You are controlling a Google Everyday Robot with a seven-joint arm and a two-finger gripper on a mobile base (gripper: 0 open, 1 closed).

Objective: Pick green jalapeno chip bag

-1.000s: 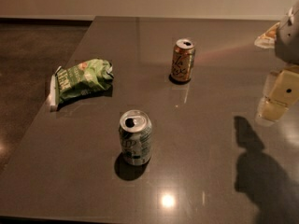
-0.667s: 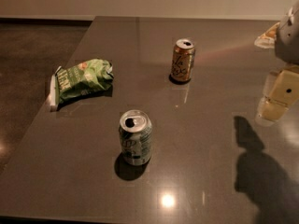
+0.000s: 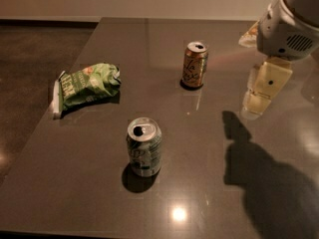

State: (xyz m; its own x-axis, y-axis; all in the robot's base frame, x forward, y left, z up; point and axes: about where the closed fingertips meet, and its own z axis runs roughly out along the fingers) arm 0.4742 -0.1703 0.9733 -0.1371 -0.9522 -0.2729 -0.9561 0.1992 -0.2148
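- My gripper (image 3: 264, 88) hangs above the right side of the table (image 3: 89, 193) and points downward. It is wide open. It does not hold the bag.
- Its shadow (image 3: 259, 173) falls on the table below it, toward the near right corner.
- The brown can (image 3: 194, 64) is the nearest thing to me. It stands upright with an opened top, to the left of my gripper.
- The silver-green can (image 3: 144, 147) stands upright nearer the front edge, well apart from my gripper.
- The green jalapeno chip bag (image 3: 87, 86) lies flat on the left side of the table, close to the left edge. Its white sealed edge points left, and it touches neither of the 2 cans.
- The other finger of my gripper shows partly behind my arm at the far right.
- I judge that the step in hand is the reach, and the whole width of the table is yet to cross.
- To do it well, I should travel left high enough to clear both cans, or pass between them.
- I should keep the gripper wide open as I go down, and come from above, not from the side. A push from the right could slide the bag off the edge.
- The foil looks crinkly and probably slippery, so I should close on the puffed middle, not on the thin seal.
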